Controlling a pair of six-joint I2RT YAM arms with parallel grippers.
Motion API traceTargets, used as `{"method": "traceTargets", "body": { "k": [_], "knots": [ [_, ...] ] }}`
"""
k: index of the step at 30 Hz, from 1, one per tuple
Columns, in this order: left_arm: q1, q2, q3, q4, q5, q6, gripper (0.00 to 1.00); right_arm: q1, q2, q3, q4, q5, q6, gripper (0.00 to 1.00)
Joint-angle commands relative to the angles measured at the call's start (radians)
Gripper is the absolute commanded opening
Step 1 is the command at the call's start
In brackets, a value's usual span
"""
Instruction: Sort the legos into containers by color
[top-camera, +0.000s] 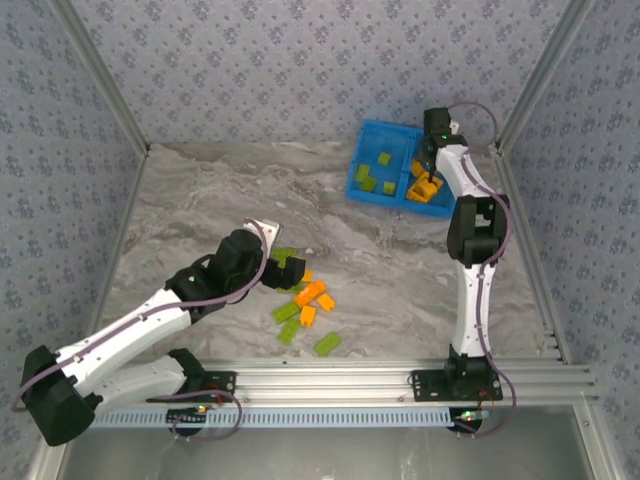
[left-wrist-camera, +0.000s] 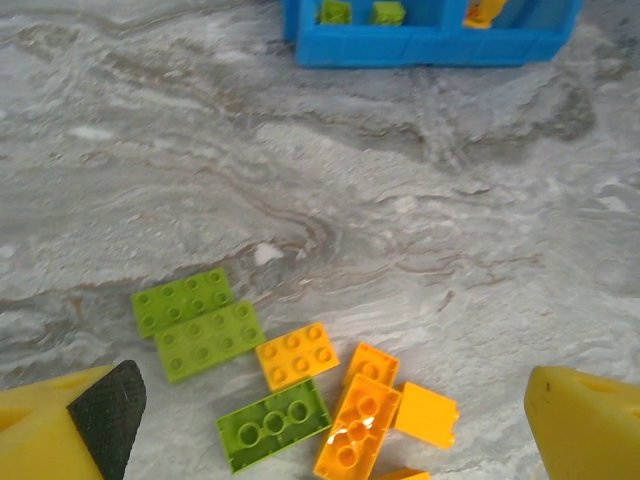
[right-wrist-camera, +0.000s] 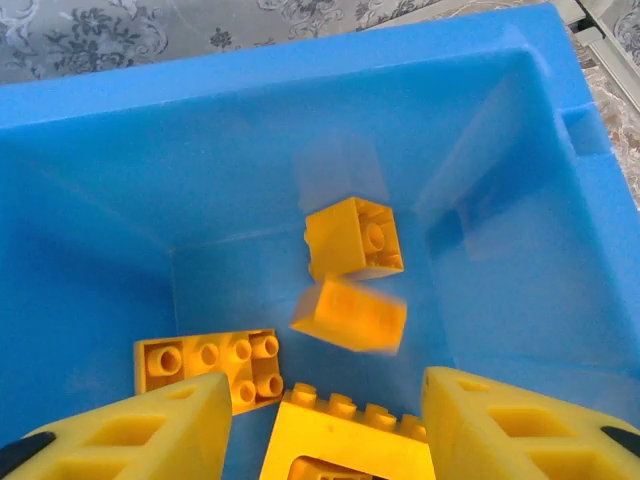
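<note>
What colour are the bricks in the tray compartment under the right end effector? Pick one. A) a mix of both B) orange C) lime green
B: the bricks lying in the blue tray compartment beneath the right end effector are all orange.

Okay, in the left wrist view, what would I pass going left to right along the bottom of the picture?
Black-padded finger → lowest green brick → long orange brick → small orange brick → other finger.
</note>
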Motion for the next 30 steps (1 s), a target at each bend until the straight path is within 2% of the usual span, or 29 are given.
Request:
{"method": "traceTargets", "body": {
  "k": [1, 6, 9, 12, 16, 20, 30],
  "knots": [
    [-0.008, 0.015, 0.026, -0.037, -0.09, -0.06, 0.99, 0.001, -0.112, -0.055, -0.032, -0.003, 0.009, 0.57],
    [0.007, 0.088, 0.05, -0.072, -0.166, -0.121, 0.99, 0.005, -0.333, -0.322, 0.1, -0.021, 0.032, 0.58],
    [0.036, 0.171, 0.079, -0.087, -0.151, -0.15, 0.99, 0.012, -0.482, -0.499, 0.165, -0.066, 0.071, 0.6],
    [0.064, 0.265, 0.11, -0.071, -0.102, -0.168, 0.99, 0.042, -0.64, -0.669, 0.216, -0.108, 0.084, 0.67],
    [0.086, 0.386, 0.139, -0.034, -0.073, -0.177, 0.99, 0.111, -0.827, -0.857, 0.252, -0.158, 0.051, 0.86],
    [0.101, 0.488, 0.159, -0.03, -0.065, -0.201, 0.99, 0.166, -0.951, -0.963, 0.207, -0.219, 0.034, 0.96],
    [0.112, 0.645, 0.167, 0.073, -0.03, -0.212, 0.99, 0.398, -1.146, -1.166, 0.133, -0.181, 0.122, 0.97]
  ]
}}
